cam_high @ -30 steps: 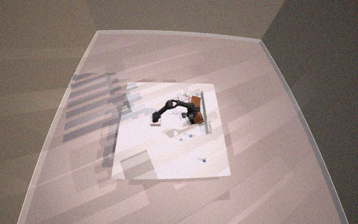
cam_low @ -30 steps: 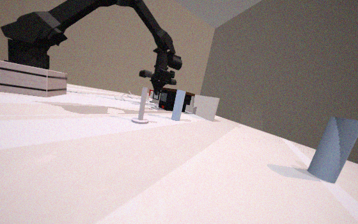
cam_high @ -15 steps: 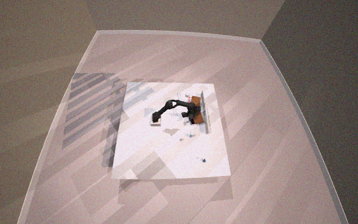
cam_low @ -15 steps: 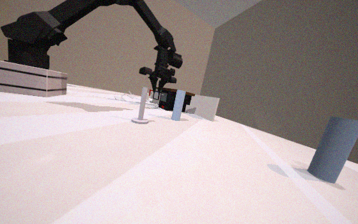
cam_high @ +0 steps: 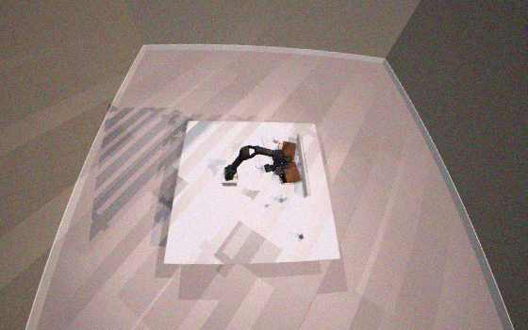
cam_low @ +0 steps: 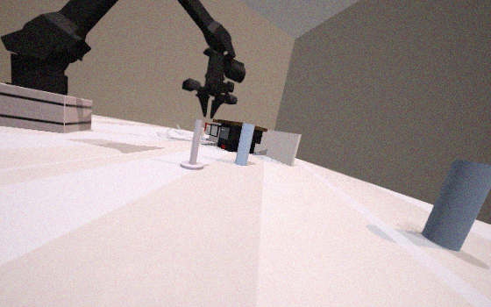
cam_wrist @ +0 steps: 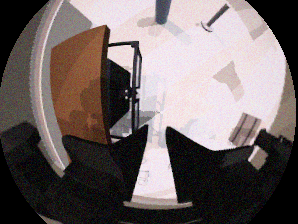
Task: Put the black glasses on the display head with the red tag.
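The head with the red tag (cam_low: 224, 146) has a black front and a brown top (cam_wrist: 82, 85) (cam_high: 292, 173). The black glasses (cam_wrist: 135, 44) are across its front, the bridge at the nose and one temple running back along each side. Their front looks roughly parallel to the head. The temple ends are hidden, so I cannot tell whether they are behind the ears. My gripper (cam_wrist: 157, 128) (cam_low: 209, 116) is partly open, with nothing between the fingertips. It points down just in front of the glasses and, in the exterior view, above them. The other head (cam_high: 288, 148) is behind.
A light blue cylinder (cam_low: 245, 145) (cam_wrist: 162, 11) and a thin post (cam_low: 195, 142) on a disc base stand near the heads. A larger blue cylinder (cam_low: 456, 206) stands farther off. A pale upright panel (cam_low: 282, 146) runs behind the heads. A red outline shows beside the other head.
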